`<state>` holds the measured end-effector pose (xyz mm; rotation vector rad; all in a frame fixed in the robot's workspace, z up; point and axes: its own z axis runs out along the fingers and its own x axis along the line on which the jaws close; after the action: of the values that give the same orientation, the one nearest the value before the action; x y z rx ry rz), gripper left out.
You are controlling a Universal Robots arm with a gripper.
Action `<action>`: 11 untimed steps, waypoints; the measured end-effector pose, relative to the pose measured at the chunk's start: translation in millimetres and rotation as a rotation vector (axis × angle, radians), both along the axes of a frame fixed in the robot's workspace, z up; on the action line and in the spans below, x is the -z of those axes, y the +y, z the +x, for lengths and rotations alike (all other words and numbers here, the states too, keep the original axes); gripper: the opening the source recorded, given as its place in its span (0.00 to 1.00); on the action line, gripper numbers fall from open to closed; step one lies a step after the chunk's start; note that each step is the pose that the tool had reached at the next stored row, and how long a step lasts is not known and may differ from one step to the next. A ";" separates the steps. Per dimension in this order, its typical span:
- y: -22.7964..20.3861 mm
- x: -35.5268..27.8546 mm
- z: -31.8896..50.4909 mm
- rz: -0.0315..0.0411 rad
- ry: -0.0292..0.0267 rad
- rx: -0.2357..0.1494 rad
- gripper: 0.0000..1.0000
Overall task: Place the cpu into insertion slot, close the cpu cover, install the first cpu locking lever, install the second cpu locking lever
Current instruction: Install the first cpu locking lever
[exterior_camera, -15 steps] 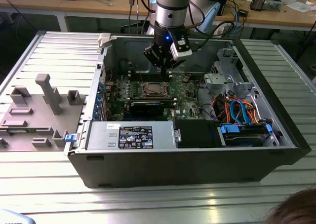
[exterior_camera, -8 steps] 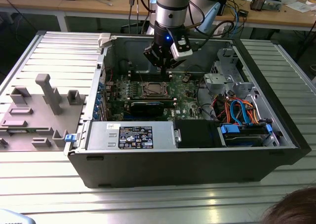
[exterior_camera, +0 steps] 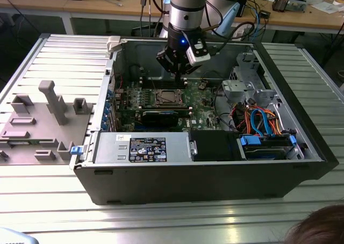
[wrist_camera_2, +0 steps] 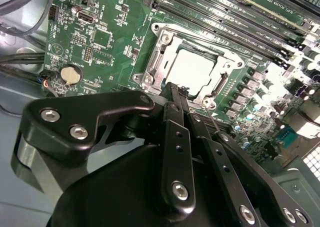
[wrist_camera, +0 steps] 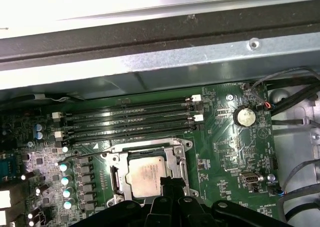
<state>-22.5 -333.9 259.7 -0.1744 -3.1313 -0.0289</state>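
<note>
Nearest in the exterior view, ribbed metal desk (exterior_camera: 161,222) under an open computer case (exterior_camera: 188,185), with a grey fixture tray (exterior_camera: 43,120) on the exterior view's left. Inside the case, first the power supply (exterior_camera: 140,147), then the black graphics card (exterior_camera: 158,116), then the green motherboard (exterior_camera: 201,101). Behind the card, insertion slot (exterior_camera: 156,98) with the cpu (wrist_camera: 145,179) seated flat in it and the cpu cover (wrist_camera: 177,159) folded down around the shiny top. Poised at the slot's edge, gripper (wrist_camera_2: 173,89), fingers (wrist_camera_2: 176,137) pressed together with nothing between them; contact with the cover impossible to judge. Beside the socket, thin wire lever (wrist_camera: 85,157). Farther back, long memory slots (wrist_camera: 130,119), then the case wall (wrist_camera: 175,62).
</note>
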 end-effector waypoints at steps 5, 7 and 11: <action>0.0 0.0 0.0 0.0024 0.0000 -0.014 0.11; 0.0 0.0 0.0 0.0032 0.0000 -0.019 0.11; 0.0 0.0 0.0 0.0058 0.0000 -0.032 0.11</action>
<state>-22.5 -334.0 259.7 -0.1250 -3.1330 -0.0378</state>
